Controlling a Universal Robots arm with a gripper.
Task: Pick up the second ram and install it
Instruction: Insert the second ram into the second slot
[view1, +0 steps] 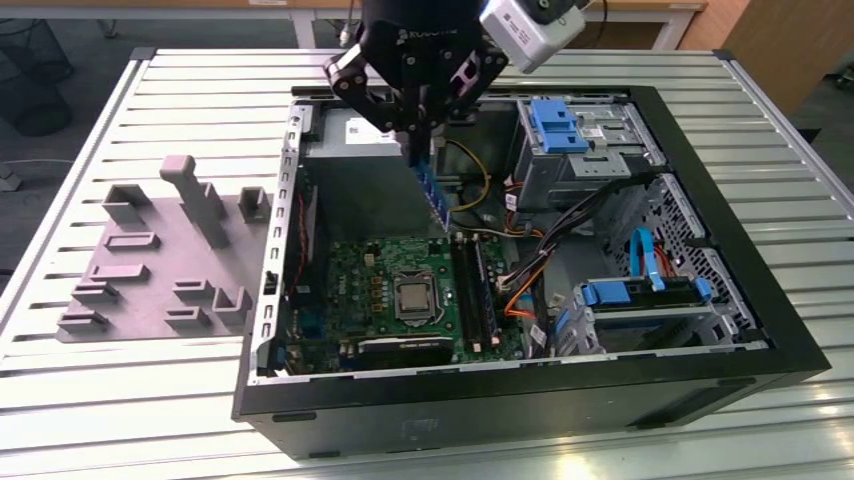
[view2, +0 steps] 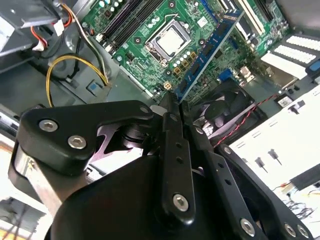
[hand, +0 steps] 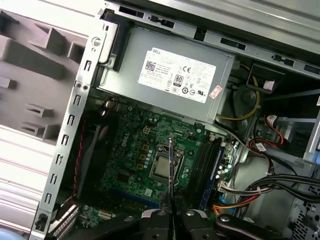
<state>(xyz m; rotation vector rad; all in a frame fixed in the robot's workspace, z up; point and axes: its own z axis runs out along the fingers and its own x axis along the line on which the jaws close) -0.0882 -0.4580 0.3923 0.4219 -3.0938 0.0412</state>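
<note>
A slatted metal table (view1: 134, 420) carries an open computer case (view1: 534, 400) lying on its side, with a grey fixture plate (view1: 147, 270) beside it toward the exterior view's left. Above the case hangs the gripper (view1: 416, 150), its jaws pinched narrow on one end of the second ram (view1: 430, 195). The stick slants down from the jaws, into the case.

By the look of it the pickup is done and the work stands at the carry-in, with the stick clear of the board and not yet seated. In the second wrist view the blue-green board runs out beyond the jaws' tip over the motherboard (view2: 150, 30). In the first wrist view it shows edge-on as a thin line below the jaws, over the processor socket (hand: 164, 167). The long black memory slots (hand: 205, 160) lie beneath the jaws but off to one side of that line.

Seating the stick would likely call for a sideways shift to bring its lower edge over a free slot. It would need to run parallel to the slot before any downward press.

The arm's wrist (view1: 420, 30) stands near vertical over the case, close to the power supply (hand: 175, 75), with the fingers aimed down.
</note>
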